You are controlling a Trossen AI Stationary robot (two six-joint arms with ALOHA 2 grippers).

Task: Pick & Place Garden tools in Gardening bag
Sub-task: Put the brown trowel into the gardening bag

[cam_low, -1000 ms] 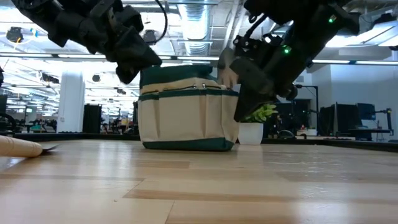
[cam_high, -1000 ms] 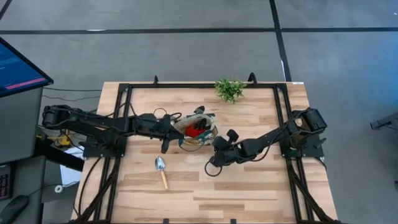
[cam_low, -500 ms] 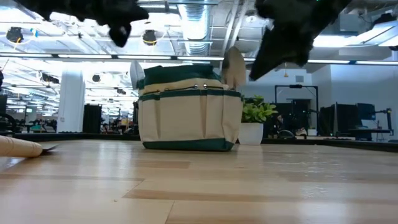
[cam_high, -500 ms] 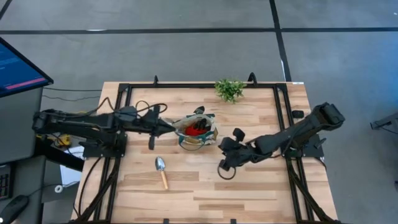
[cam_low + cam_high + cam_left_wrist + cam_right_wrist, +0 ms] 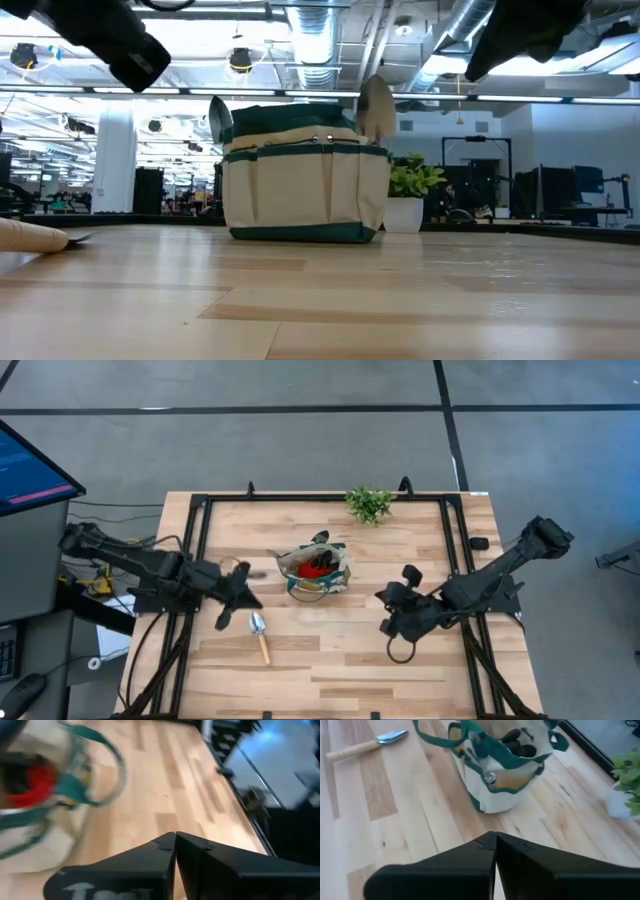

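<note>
The cream and green gardening bag (image 5: 313,570) stands upright on its base at the table's middle. Dark shears handles and a red item (image 5: 318,570) lie inside it, and two trowel blades (image 5: 377,105) stick up above its rim. One trowel (image 5: 260,635) lies flat on the table near and left of the bag. My left gripper (image 5: 243,598) is shut and empty, left of the bag and just beyond the trowel. My right gripper (image 5: 388,612) is shut and empty, right of the bag. In the wrist views both finger pairs meet (image 5: 175,837) (image 5: 495,837).
A green plant sprig (image 5: 370,503) in a white pot (image 5: 403,213) stands near the far edge. A black frame (image 5: 200,510) borders the table. Bare wood lies along the near side (image 5: 330,680). A monitor (image 5: 30,470) stands off the table's left.
Both grippers have drawn away from the bag and risen. My left gripper has gone toward the table's left and near edge, ending by the lying trowel. My right gripper has gone toward the right edge. The bag and the lying trowel have stayed put.
</note>
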